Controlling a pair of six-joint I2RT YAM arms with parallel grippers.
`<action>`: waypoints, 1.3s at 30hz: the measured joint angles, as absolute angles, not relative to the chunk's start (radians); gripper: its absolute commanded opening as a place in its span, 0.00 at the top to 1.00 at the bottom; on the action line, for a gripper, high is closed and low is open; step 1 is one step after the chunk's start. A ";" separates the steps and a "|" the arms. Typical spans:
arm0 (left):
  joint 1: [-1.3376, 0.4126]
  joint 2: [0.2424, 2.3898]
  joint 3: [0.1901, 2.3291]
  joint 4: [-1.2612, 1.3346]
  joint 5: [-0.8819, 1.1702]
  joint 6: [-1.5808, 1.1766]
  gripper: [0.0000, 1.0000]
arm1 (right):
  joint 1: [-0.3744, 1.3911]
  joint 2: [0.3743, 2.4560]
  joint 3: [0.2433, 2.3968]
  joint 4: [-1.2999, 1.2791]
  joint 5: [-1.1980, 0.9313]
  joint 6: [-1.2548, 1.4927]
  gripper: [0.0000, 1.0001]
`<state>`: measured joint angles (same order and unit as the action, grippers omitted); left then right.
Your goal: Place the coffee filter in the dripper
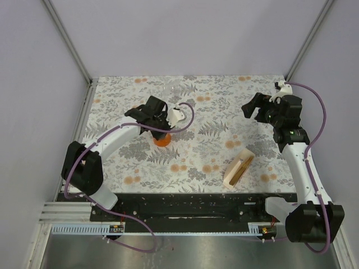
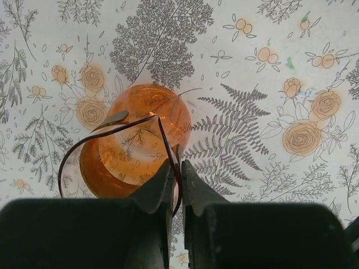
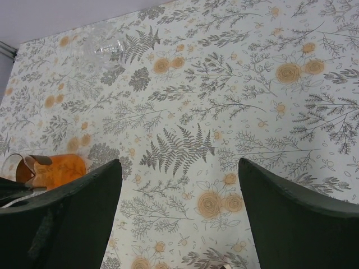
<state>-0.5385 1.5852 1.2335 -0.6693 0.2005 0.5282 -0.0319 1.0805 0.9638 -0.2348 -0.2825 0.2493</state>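
The dripper (image 1: 161, 140), clear with an orange base, is at the left middle of the table. My left gripper (image 1: 160, 128) is above it. In the left wrist view the left gripper (image 2: 176, 165) is shut on the thin rim of the dripper (image 2: 134, 140), one finger inside and one outside. The dripper also shows at the left edge of the right wrist view (image 3: 53, 168). My right gripper (image 1: 251, 107) is raised at the far right, open and empty, with only tablecloth between its fingers (image 3: 179, 168). No single loose coffee filter is in view.
A beige wedge-shaped holder (image 1: 238, 167) with a stack of brown papers lies at the near right of the floral tablecloth (image 1: 213, 112). A faint clear glassy thing (image 3: 104, 47) shows far off in the right wrist view. Metal frame posts stand at the table's far corners.
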 measured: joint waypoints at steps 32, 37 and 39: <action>-0.050 1.349 1.320 -0.719 0.310 0.280 0.04 | 0.305 2.134 1.904 -0.182 -0.414 0.514 0.34; -0.032 1.349 1.239 -0.710 0.331 0.257 0.04 | 0.332 2.351 2.072 -0.185 -0.418 0.578 0.34; -0.031 1.349 1.237 -0.706 0.336 0.254 0.04 | 0.347 2.421 2.140 -0.186 -0.423 0.593 0.35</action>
